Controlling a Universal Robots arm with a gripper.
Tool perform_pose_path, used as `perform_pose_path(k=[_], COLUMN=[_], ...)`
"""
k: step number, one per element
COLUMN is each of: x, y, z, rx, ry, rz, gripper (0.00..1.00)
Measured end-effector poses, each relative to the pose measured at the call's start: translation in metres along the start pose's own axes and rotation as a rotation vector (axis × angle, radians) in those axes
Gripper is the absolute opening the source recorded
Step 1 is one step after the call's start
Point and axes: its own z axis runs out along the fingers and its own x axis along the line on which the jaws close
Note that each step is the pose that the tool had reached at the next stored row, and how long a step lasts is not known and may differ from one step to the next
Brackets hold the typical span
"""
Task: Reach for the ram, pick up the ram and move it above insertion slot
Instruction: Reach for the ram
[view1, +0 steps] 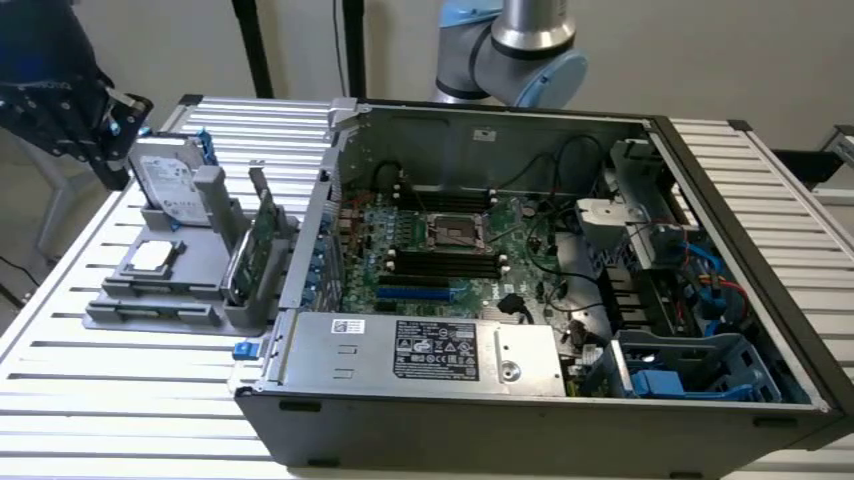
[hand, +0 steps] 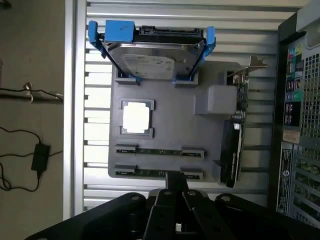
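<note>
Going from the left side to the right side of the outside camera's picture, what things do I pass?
You pass the silver hard drive, then the green expansion card, then the processor socket, then the blue-grey plastic cage.

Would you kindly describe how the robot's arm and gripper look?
The arm is a silver-grey metal tube with rounded joint housings and light blue caps. The gripper is matte black, built from angular linked bars.
</note>
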Motion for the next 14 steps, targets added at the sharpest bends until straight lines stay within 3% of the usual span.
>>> perform_pose_path(k=[7, 14], x=[0.002, 0.005], y=[-0.0189, -0.0203], z=[-0.0007, -0.0007], rx=[0.0009, 0.0013], ry=[-0.0001, 0.0002], rz=[-0.001, -0.003], gripper=[0.11, 0.11])
